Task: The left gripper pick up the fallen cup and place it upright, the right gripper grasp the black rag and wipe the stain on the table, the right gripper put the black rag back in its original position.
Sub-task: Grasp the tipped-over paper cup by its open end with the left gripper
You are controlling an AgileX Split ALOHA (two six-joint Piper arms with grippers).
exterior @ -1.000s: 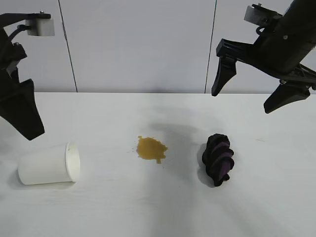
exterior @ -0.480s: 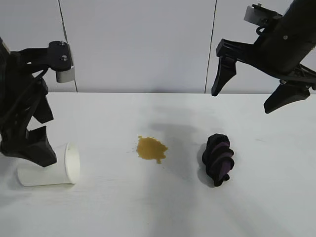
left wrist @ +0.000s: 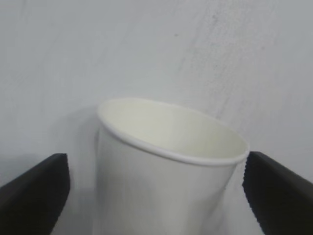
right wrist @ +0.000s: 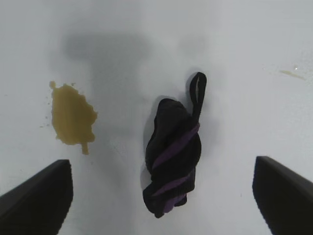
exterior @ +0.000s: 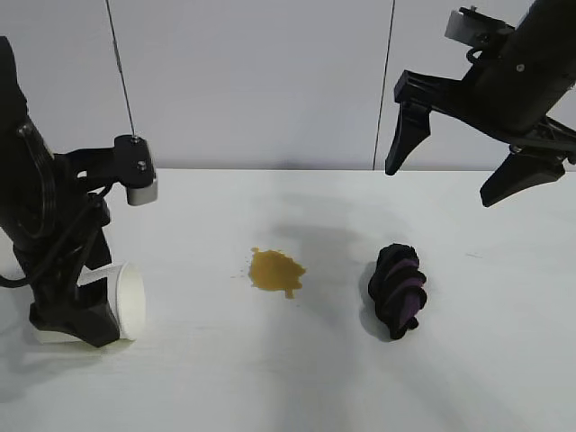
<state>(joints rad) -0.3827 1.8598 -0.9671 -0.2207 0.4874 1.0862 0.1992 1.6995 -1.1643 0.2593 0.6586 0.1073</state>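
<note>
1. Exterior view: the matte black, wedge-fingered left gripper (exterior: 76, 315) hangs low over the plain white paper cup (exterior: 126, 301), which lies on its side at the near left of the wide white matte table (exterior: 288, 387), its rolled rim facing right.
2. Left wrist view: the cup (left wrist: 164, 166) sits between the two black fingertips (left wrist: 34, 191), which stand spread wide to either side of it with a gap on each side; nothing is held yet.
3. The step in hand looks to be the first one, picking up the fallen cup. The next move likely calls for closing the fingers on the cup's wall, then lifting and turning it upright.
4. The black, splay-fingered right gripper (exterior: 459, 153) hangs high at the far right, wide open and empty, above the crumpled black rag with purple stripes (exterior: 398, 290).
5. The small yellowish-brown liquid stain (exterior: 275, 271) lies mid-table, between cup and rag, unwiped.
</note>
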